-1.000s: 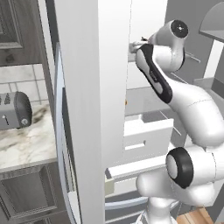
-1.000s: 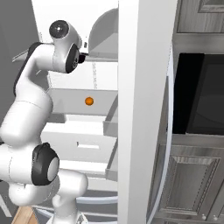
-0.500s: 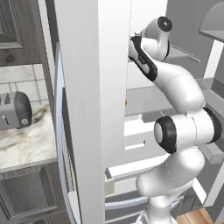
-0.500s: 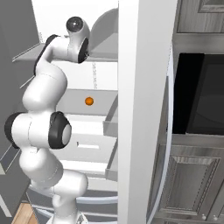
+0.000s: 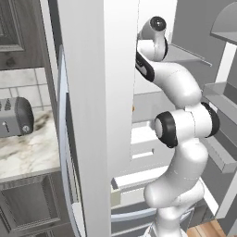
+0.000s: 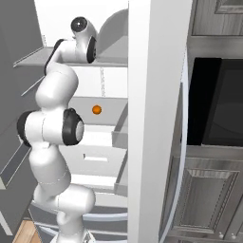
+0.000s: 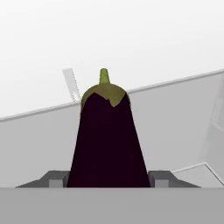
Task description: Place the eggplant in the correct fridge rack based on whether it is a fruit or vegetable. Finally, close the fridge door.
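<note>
The eggplant point(image 7: 107, 140) is dark purple with a green cap and points away from the hand. My gripper point(image 7: 108, 179) is shut on its thick end, one fingertip point(image 7: 54, 178) showing on each side. Beneath and beyond it lies the pale grey fridge rack point(image 7: 175, 127), which meets the white back wall. In the base views the arm reaches up into the fridge at the height of that upper rack point(image 6: 28, 59) point(image 5: 185, 53). There the hand is hidden behind the fridge's white door edge.
The open fridge door point(image 5: 97, 115) point(image 6: 156, 118) stands close beside the arm. A small orange ball point(image 6: 97, 109) sits on a lower shelf above white drawers point(image 6: 95, 156). A toaster point(image 5: 14, 116) stands on the marble counter at left, and a black oven point(image 6: 218, 102) is at right.
The arm has reared up, its elbow rising, and the hand has pushed deeper into the fridge at the upper rack's height. The eggplant stays in the grip.
</note>
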{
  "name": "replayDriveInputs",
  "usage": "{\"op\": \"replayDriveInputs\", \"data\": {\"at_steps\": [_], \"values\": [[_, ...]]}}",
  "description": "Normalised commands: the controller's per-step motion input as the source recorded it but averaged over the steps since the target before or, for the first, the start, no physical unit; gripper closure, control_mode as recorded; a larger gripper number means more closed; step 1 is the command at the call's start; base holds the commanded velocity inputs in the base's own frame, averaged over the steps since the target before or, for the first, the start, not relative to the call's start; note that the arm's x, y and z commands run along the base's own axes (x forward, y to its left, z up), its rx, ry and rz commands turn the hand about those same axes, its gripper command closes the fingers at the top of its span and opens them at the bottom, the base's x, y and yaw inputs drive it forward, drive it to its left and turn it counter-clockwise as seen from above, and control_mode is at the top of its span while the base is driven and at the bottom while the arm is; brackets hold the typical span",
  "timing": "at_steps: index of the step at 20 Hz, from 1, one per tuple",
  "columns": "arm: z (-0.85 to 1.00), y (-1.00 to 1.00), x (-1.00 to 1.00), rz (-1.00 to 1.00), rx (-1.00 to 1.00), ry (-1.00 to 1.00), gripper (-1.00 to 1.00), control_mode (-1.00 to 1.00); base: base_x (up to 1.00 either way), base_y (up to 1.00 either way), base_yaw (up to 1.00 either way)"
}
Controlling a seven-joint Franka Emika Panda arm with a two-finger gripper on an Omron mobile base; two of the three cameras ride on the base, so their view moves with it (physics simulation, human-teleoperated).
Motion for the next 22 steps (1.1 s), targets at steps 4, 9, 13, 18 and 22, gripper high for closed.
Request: {"op": "replayDriveInputs", "data": {"at_steps": [4, 9, 13, 18, 22], "values": [[-0.61, 0.01, -0.04, 0.00, 0.00, -0.05, -1.00, -1.00, 0.00, 0.00, 0.00], [-0.24, 0.00, -0.07, 0.00, 0.00, -0.11, -1.00, -1.00, 0.00, 0.00, 0.00], [-0.04, 0.00, -0.09, 0.00, 0.00, -0.02, -1.00, -1.00, 0.00, 0.00, 0.00], [0.02, 0.00, -0.37, 0.00, 0.00, 0.00, -1.00, -1.00, 0.00, 0.00, 0.00], [0.06, 0.00, -0.97, 0.00, 0.00, -0.07, -1.00, -1.00, 0.00, 0.00, 0.00]]}}
